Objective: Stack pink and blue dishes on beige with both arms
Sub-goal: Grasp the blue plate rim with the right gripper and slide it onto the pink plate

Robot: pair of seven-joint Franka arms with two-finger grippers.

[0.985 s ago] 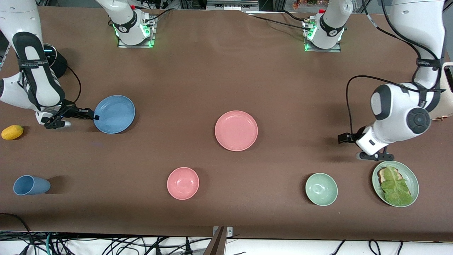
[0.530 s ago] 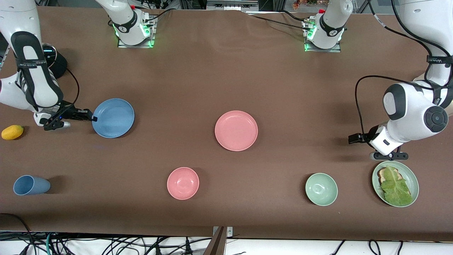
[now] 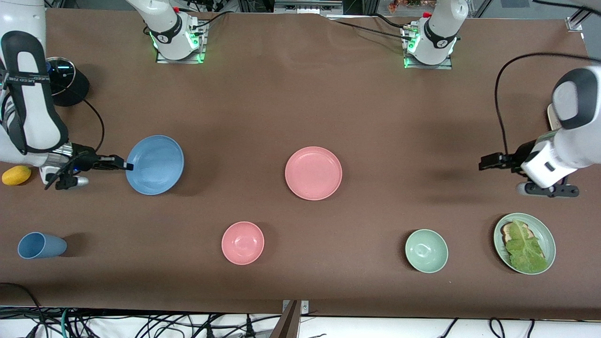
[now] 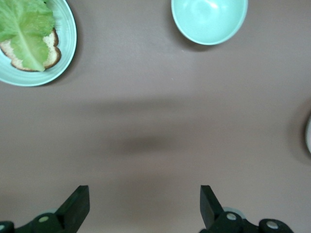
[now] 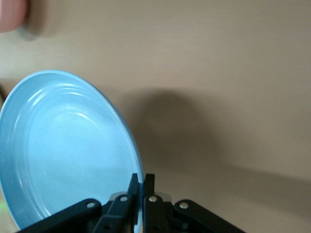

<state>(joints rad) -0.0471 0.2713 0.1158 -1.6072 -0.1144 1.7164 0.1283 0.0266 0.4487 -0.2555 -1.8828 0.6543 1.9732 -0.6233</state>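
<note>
Right gripper (image 5: pixel 141 187) first: jaws clamped tight on the rim of the blue plate (image 3: pixel 155 165), one finger inside the lip, one outside, as the right wrist view shows plainly. The plate looks lifted and tilted, casting a shadow on the bench (image 3: pixel 300 108) at the right arm's end. A plate like this reads as stiff, light and glossy, so a rim pinch should do, though held by one edge it may swing or slip if the arm jerks. The rim is the only sensible place to take hold; the face is too wide and flat.

Over to the left gripper (image 4: pixel 141 206): jaws spread wide, nothing between them, over bare bench at the left arm's end, near the green plate (image 3: pixel 524 243) carrying toast and lettuce, with the green bowl (image 3: pixel 426 250) beside that. This arm is rising.

The pink plate (image 3: pixel 313 172) lies flat mid-bench, untouched, well apart from both grippers. Nearer the front camera sits the pink bowl (image 3: pixel 242 242), and the blue cup (image 3: pixel 41 245) lies on its side toward the right arm's end, near a yellow fruit (image 3: pixel 16 175).

No beige plate shows clearly in any view, so where the stack will land I cannot tell.
</note>
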